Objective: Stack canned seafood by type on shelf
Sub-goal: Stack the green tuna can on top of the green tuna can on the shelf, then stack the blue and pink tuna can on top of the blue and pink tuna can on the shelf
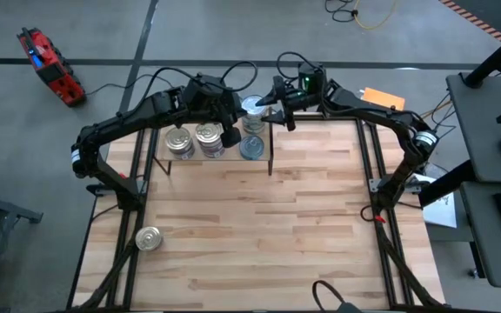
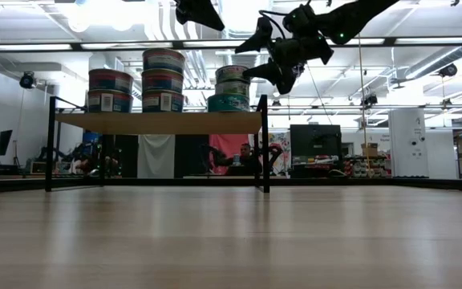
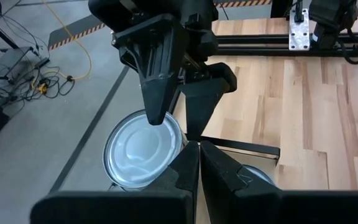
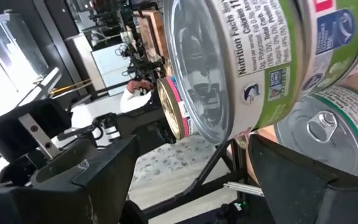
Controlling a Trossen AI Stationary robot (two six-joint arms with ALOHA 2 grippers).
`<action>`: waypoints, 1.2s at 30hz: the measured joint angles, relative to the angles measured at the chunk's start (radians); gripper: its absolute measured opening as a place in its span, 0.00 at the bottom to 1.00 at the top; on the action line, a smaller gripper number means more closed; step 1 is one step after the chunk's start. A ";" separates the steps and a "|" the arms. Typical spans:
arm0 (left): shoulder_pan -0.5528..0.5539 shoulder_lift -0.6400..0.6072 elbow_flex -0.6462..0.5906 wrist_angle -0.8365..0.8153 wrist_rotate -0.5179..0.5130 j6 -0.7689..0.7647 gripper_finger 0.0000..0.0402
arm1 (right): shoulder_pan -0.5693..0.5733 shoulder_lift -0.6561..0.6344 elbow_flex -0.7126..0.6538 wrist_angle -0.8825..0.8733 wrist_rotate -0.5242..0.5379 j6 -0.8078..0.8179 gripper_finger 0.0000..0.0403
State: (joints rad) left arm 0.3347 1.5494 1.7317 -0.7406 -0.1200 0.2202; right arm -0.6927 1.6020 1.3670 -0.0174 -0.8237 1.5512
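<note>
Right claw (image 1: 277, 103) open, jaws straddling the green-label tin stack (image 1: 252, 120) at the shelf (image 1: 218, 158) end; left claw (image 1: 230, 137) shut, hovering beside.
Tins look rigid, slick-sided (probably dense): grip across the round wall, squarely. One stray tin (image 1: 149, 238) remains on the desk (image 1: 320, 226).

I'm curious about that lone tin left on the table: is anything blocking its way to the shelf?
Nothing visible does. Only bare tabletop lies between the tin and the shelf.
</note>
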 joint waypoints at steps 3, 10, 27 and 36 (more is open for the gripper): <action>0.000 0.000 0.000 0.000 0.000 -0.004 0.00 | -0.001 0.000 0.000 0.001 0.004 0.026 0.74; 0.000 0.000 0.000 0.000 0.000 -0.004 0.00 | -0.001 -0.013 0.000 0.008 0.023 -0.054 0.75; -0.009 0.000 0.000 -0.043 0.011 -0.084 0.00 | 0.056 -0.155 0.000 -0.099 -0.128 -0.445 0.79; -0.048 -0.004 -0.001 -0.084 0.252 -0.363 0.00 | 0.140 -0.372 0.000 -0.673 0.077 -1.030 0.73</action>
State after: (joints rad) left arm 0.2870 1.5455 1.7309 -0.8246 0.1322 -0.1426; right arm -0.5523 1.2303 1.3674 -0.6899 -0.7472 0.5211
